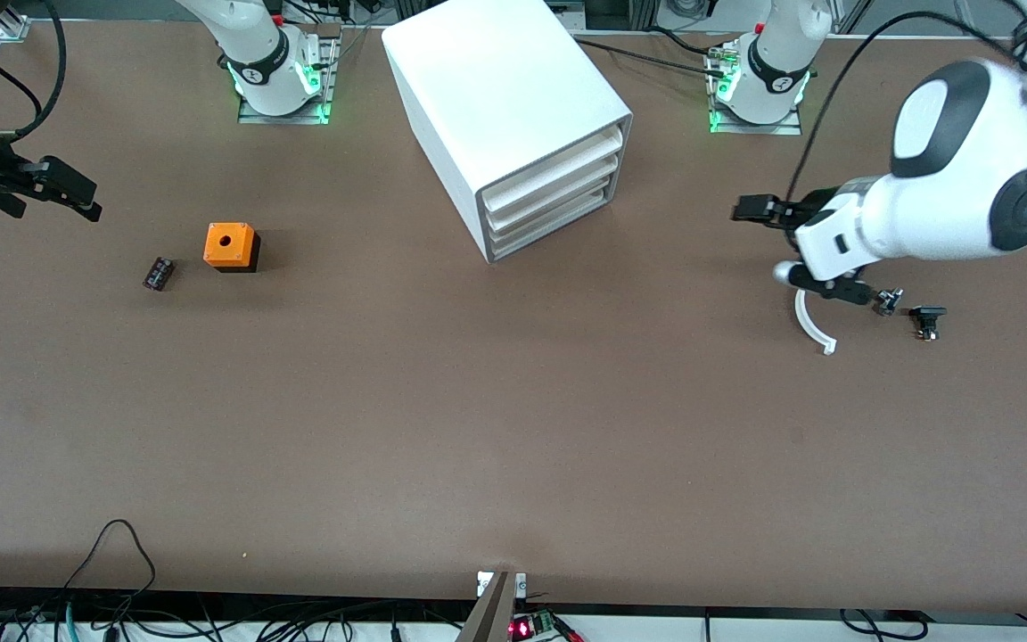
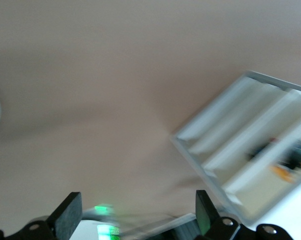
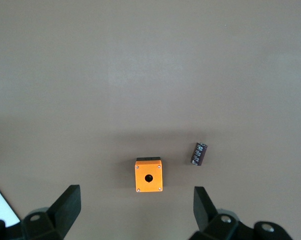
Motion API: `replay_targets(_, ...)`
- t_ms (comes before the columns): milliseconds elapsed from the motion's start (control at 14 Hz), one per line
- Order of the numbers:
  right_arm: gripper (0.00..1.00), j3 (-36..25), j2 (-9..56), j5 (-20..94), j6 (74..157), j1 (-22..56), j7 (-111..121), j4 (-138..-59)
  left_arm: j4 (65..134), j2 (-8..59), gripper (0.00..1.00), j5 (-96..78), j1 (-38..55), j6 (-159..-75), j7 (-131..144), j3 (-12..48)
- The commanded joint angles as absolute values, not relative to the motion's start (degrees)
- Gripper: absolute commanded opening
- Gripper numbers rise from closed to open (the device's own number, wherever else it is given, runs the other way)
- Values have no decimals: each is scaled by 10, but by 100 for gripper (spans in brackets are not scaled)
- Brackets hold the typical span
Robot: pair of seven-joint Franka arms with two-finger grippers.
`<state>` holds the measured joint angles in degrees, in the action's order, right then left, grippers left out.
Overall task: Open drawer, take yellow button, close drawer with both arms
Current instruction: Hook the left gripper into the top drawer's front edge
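Both sets of jaws stood wide open and empty: the left gripper point(image 1: 750, 211) hung over bare tabletop point(image 1: 513, 428) beside the cabinet point(image 1: 513, 125), the right gripper point(image 1: 68, 189) waited over its end. The drawer point(image 1: 554, 169) sat shut; its front edge probably needed a square, level hook. The button point(image 2: 283, 171) seemed to lie inside.

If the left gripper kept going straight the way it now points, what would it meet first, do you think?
Hard to say: the left gripper, open, is over bare table beside the white cabinet. Depth is uncertain, so what it would meet first can't be told.
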<state>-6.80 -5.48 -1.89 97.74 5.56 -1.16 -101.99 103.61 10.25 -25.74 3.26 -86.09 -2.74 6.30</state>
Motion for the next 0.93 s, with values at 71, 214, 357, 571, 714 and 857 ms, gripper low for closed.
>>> replay_targets(71,100,-69,-45,-16,967,58,-9,-1003,1144,116,100,-438,31,-903,-40,87)
replay_targets(214,100,-69,-45,-16,966,58,-9,-1003,1175,127,100,-500,32,-923,-54,125)
replay_targets(357,100,-69,-45,-15,967,58,-10,-1003,1214,130,100,-542,32,-959,-77,158)
replay_targets(571,100,-69,-45,-15,967,60,-10,-1003,1258,137,100,-599,32,-990,-109,186)
replay_targets(714,100,-69,-45,-15,968,60,-10,-1003,1271,140,99,-606,32,-1005,-109,206)
replay_targets(857,100,-69,-44,-15,972,61,-10,-1003,1280,140,88,-610,32,-1019,-108,223)
